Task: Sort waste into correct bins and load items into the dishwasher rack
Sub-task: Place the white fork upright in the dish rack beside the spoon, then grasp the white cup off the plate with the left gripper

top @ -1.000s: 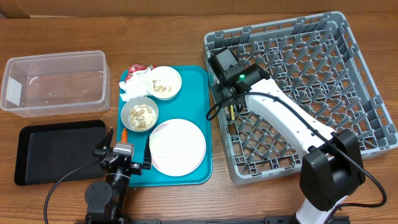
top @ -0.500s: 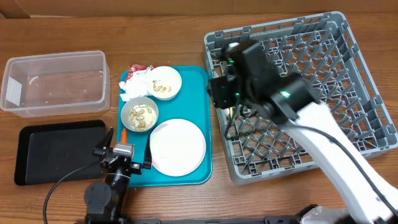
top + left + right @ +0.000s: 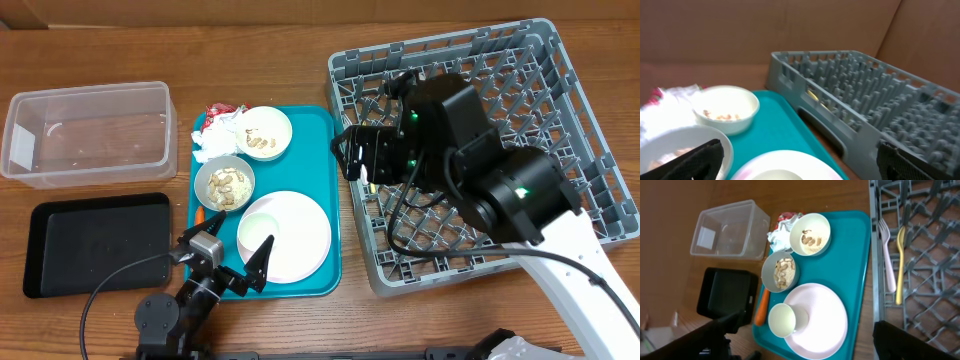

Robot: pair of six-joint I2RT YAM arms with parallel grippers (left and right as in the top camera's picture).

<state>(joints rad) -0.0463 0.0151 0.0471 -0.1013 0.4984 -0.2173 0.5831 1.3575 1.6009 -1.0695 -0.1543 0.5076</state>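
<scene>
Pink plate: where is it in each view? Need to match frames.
Overhead: pink plate lower centre, on the teal tray.
Left wrist: plate at the bottom edge, cut off.
Right wrist: plate lower centre, white cup on its left rim.
Shared landmark: teal tray, beside the grey rack.

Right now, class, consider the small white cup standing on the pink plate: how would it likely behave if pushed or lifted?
The small white cup seems empty, so it is probably light. It sits on the smooth pink plate, so a push would likely slide it. Its round body suggests it could roll if tipped over.
</scene>
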